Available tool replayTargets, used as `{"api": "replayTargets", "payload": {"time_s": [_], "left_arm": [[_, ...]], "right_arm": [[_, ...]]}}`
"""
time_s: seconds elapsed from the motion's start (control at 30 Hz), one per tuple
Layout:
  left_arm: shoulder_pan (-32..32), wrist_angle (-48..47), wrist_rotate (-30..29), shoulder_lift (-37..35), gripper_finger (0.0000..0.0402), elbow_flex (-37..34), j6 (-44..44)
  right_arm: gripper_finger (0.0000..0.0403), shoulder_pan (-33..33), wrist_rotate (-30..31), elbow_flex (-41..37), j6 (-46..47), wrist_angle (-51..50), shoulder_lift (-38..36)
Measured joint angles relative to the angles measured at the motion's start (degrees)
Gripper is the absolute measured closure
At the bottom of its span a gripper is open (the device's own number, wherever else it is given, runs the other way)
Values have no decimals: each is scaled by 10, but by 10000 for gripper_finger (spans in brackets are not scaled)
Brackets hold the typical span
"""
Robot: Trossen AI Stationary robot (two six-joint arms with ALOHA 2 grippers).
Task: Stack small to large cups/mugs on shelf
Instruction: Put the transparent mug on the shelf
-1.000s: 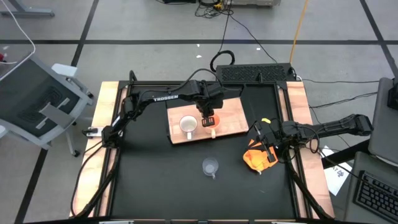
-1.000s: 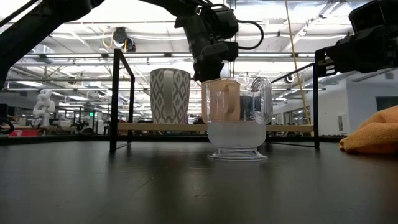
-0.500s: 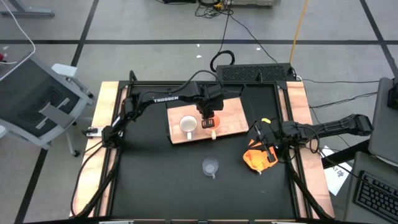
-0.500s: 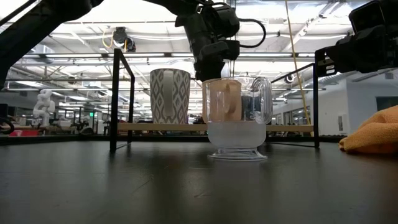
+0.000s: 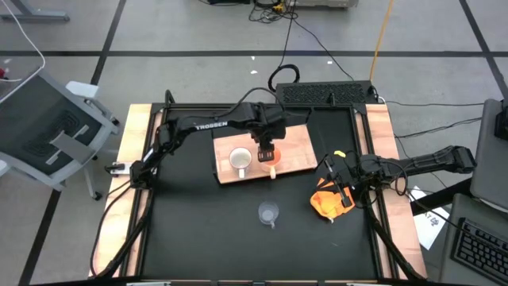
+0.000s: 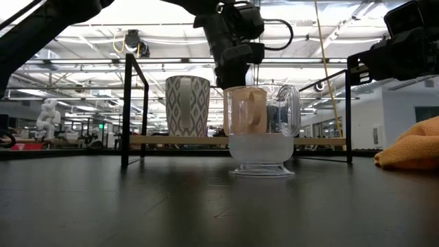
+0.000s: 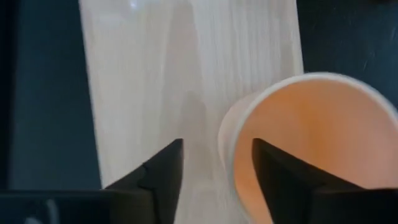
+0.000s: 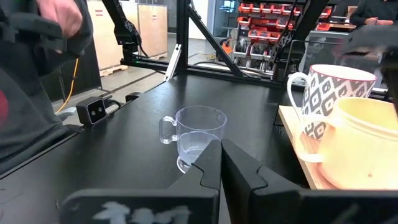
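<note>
Change: left gripper (image 5: 269, 150), clamped on the yellow-orange mug's (image 5: 271, 156) rim a second ago, now stands spread, one finger inside the rim and one outside.
Yellow-orange mug: upright on the wooden shelf (image 5: 298, 147), mouth up, handle toward the shelf's near edge.
White patterned mug (image 5: 240, 161): upright on the shelf, just beside it.
Clear glass cup (image 5: 268, 213): upright on the black tabletop (image 5: 198, 222), well apart.
Right gripper (image 5: 343, 193): clenched, empty, by the orange cloth (image 5: 327, 203).
</note>
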Motion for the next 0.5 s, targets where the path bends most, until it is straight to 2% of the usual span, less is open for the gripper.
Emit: {"api": "replayTargets", "payload": {"time_s": [0.17, 0.3, 0.4, 0.5], "left_arm": [[1, -34, -2, 0, 163, 70, 2], [0, -62, -8, -8, 146, 124, 0], [-1, -73, -8, -41, 162, 104, 10], [-1, -127, -10, -68, 222, 104, 15]], "right_arm": [[403, 0, 0, 0, 0, 0, 0], [403, 0, 0, 0, 0, 0, 0], [403, 0, 0, 0, 0, 0, 0], [403, 0, 0, 0, 0, 0, 0]]}}
